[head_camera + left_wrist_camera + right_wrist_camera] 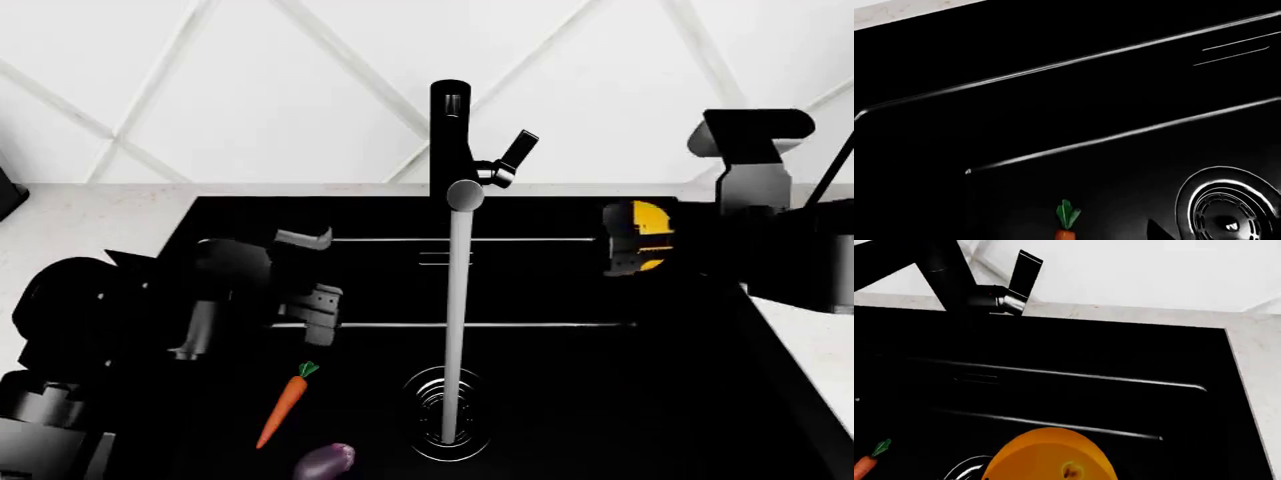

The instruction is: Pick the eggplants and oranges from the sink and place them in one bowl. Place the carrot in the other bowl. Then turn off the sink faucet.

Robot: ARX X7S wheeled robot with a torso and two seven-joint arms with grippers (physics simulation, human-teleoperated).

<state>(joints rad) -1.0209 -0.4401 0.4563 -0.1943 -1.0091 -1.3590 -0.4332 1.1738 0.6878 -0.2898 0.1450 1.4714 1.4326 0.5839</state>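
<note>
My right gripper (pixel 625 238) is shut on the yellow-orange orange (pixel 649 226), held above the right side of the black sink (pixel 601 380). The right wrist view shows the orange (pixel 1051 456) close up. My left gripper (pixel 324 270) hangs open and empty over the sink's left side. The carrot (pixel 283 405) lies on the sink floor below it, green top (pixel 1067 215) pointing toward the back wall. The dark-purple eggplant (pixel 324 460) lies at the near edge. The black faucet (pixel 450 140) runs a water stream (pixel 457 320) into the drain (pixel 447 425). Both bowls are out of view.
The faucet's side lever (pixel 515 155) angles up to the right, and it shows in the right wrist view as the lever (pixel 1026 272). White marbled counter (pixel 80 225) surrounds the sink, with a tiled wall behind. The drain (pixel 1231 210) lies beside the carrot.
</note>
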